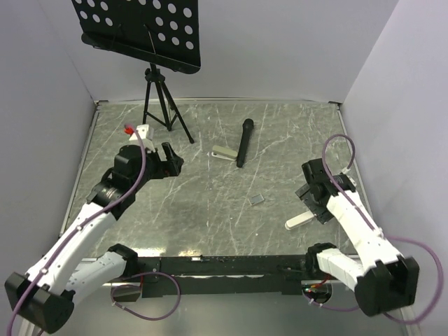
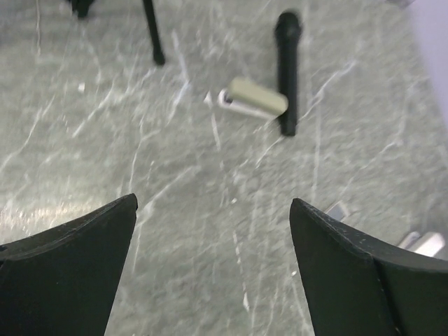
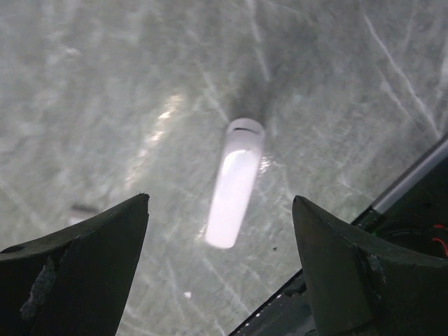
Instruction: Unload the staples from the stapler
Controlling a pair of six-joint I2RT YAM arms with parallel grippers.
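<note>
Stapler: I think the stapler (image 1: 224, 153) is the small tan and silver thing. It sits on the table (image 1: 203, 210), near the far middle. The picture is blurry, so check it.
How it lies: Its long side runs left to right across the table, a bit tilted. It lies flat.
Next to it: Its right end is just beside the near end of the black stick (image 1: 243, 142). The stick points away from you.
Nearer arm: Your left gripper (image 1: 171, 159) is nearer. The stapler is ahead of it and a bit to the right, with bare table between them.
Left gripper: It is wide open and holds nothing.
Right gripper: Your right gripper (image 1: 313, 203) is wide open too, and holds nothing. It is well apart from the stapler.
Under the right gripper: A white long thing (image 3: 234, 183) lies flat right below it. It could be a stapler too. I cannot tell.
Small grey piece: The small grey piece (image 1: 257, 199) lies between the stapler and the white long thing. It may be staples. It is too small to tell.
Stand: The stand (image 1: 157, 91) is at the far left.
Count: one tan stapler, one black stick, one white long thing, one small grey piece, one stand, two grippers.
</note>
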